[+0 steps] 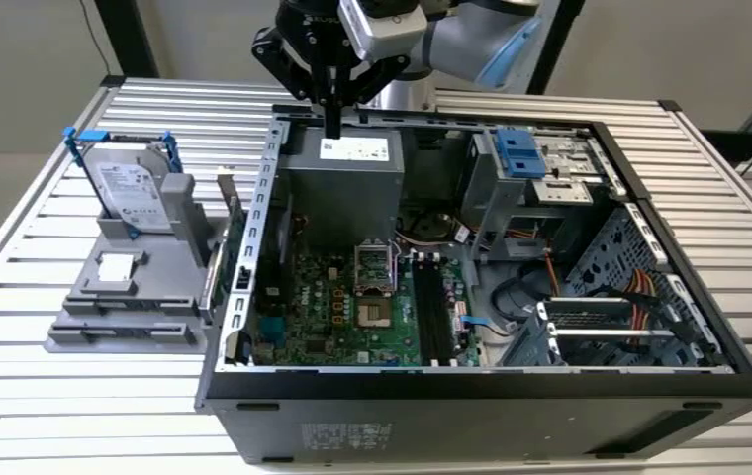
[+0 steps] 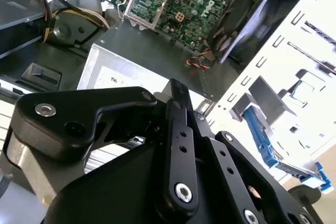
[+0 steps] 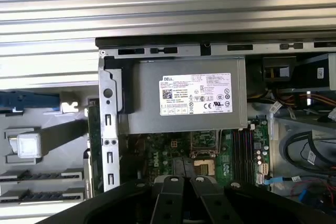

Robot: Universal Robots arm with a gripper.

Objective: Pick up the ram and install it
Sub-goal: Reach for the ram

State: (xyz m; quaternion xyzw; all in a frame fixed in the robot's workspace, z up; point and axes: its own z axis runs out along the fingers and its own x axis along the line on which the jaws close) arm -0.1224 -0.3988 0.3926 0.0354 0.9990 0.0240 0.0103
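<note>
The pincer (image 1: 333,127), pressed together and empty over the power supply (image 1: 343,188), needed to spread and align lengthwise with what seemed the ram (image 3: 44,196), slotted edge-up in the grey holder (image 1: 86,287) well off to its side.

Black hand (image 1: 333,129), green motherboard (image 1: 336,297)

The ram, a long, thin, dark memory stick (image 1: 126,322), seems to lie lengthwise in a slot of the grey plastic holder (image 1: 151,297), though board and slot are hard to tell apart. It is well apart from the gripper (image 1: 333,127), on the exterior view's left of it. The first wrist view shows it as a dark strip (image 3: 42,176).
</note>
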